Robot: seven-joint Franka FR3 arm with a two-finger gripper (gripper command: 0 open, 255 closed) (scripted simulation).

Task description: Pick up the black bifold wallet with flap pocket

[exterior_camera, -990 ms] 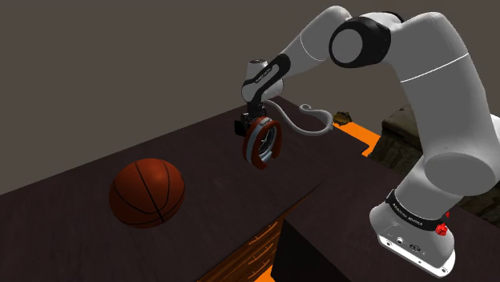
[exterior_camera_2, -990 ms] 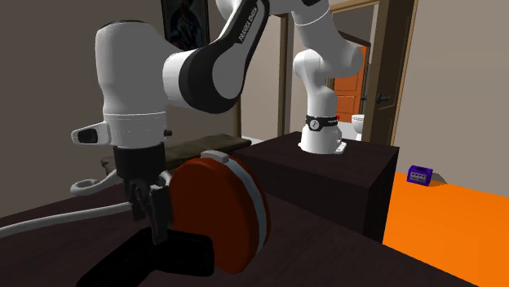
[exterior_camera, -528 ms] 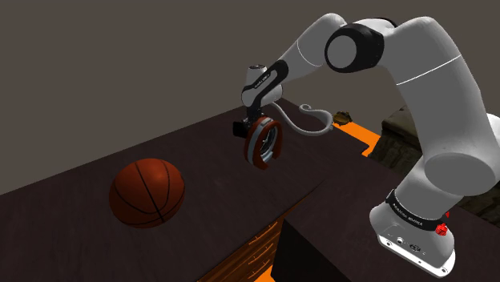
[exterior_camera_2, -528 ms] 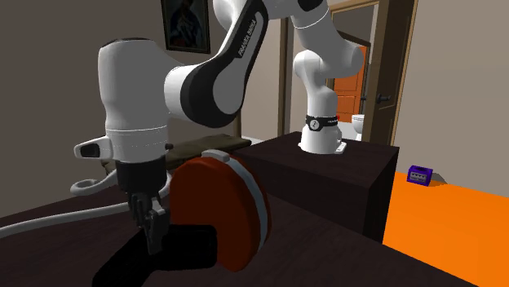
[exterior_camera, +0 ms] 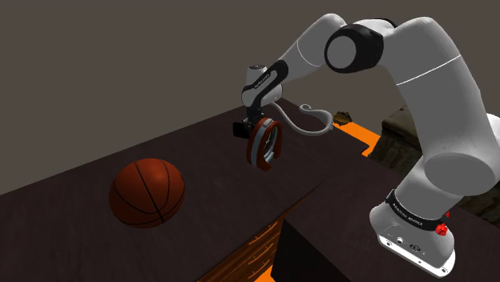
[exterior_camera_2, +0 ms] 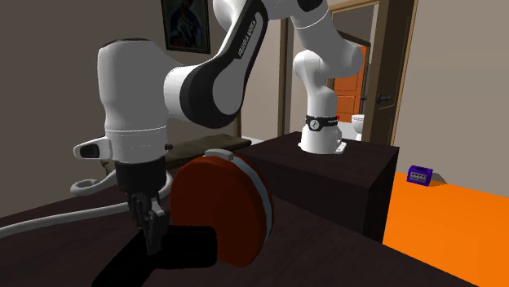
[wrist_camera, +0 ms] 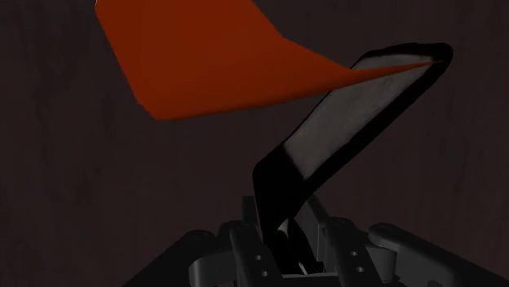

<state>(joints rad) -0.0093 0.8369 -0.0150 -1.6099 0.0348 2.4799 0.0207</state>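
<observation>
the black wallet is hanging in the gripper, its near edge clamped between the two fingers, and it is jutting out over the dark worktop. a red disc with a pale band is pressing right against the wallet's far end. a basketball is resting on the worktop well apart, toward the shoulder view's left. behind, the arm is rising from its dark stand beside an orange floor.
</observation>
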